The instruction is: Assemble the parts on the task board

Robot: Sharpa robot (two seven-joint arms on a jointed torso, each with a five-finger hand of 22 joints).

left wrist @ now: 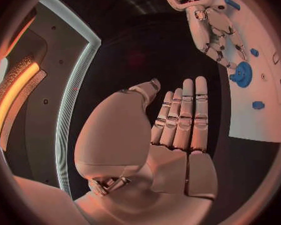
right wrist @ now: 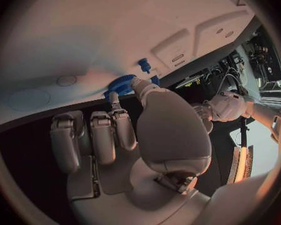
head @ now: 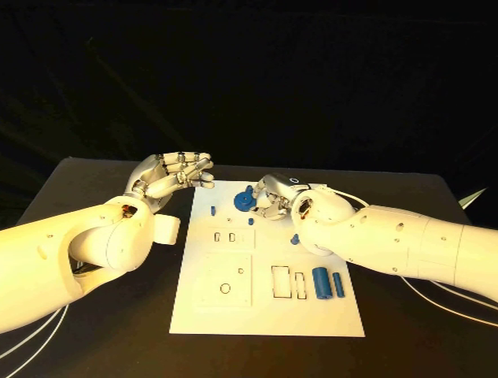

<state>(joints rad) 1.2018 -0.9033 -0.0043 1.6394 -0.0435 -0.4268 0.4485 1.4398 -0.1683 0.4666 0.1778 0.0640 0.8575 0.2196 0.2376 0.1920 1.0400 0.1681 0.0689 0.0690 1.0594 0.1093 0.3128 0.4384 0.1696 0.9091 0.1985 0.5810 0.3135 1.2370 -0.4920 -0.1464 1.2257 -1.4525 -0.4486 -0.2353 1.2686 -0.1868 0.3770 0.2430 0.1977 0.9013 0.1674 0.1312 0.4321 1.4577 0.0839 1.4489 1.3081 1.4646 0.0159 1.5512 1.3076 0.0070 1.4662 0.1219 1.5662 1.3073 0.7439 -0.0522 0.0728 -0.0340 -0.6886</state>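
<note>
Black table [head: 101,315] bears white task board [head: 266,311]; left hand [head: 175,175] empty, right hand [head: 274,193] pinching blue gear [head: 244,201].

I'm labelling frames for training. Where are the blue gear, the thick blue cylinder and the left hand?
blue gear [head: 244,200]: head view, its round face.
thick blue cylinder [head: 321,283]: head view, mid-length of its side.
left hand [head: 178,173]: head view, its curled fingers.

The task board [head: 266,315] lies in the middle of the tabletop [head: 430,346]; the gear [head: 244,200] stands at its far end, two cylinders [head: 321,283] lie near its right edge
</note>
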